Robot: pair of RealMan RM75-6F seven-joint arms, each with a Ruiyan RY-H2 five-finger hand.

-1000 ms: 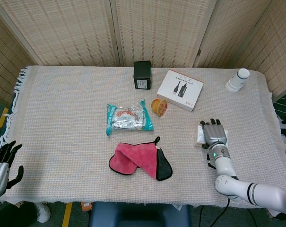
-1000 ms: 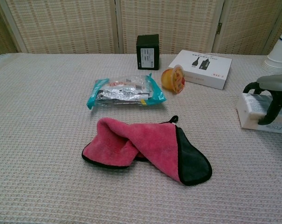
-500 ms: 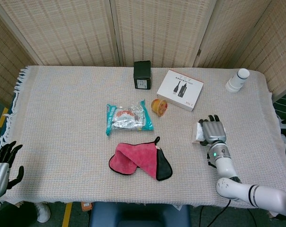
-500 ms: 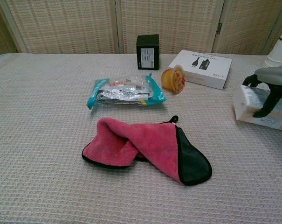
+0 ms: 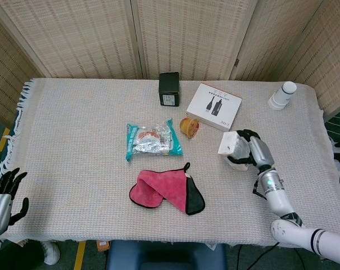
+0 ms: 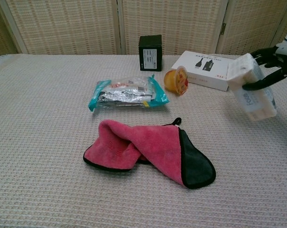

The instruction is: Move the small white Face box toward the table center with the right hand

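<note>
My right hand (image 5: pixel 254 151) grips the small white Face box (image 6: pixel 252 94) off the table (image 5: pixel 74 140), my dark fingers (image 6: pixel 262 84) wrapped around its upper end. The box tilts, its long axis running down toward its lower right end in the chest view; its blue print is too small to read. Near it lie the flat white box (image 5: pixel 217 106) and the orange cup (image 5: pixel 189 127). My left hand (image 5: pixel 0 197) hangs beside the table edge, fingers spread.

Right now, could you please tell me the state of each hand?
Left hand: open, holding nothing, fingers apart.
Right hand: holding the small white box.
</note>
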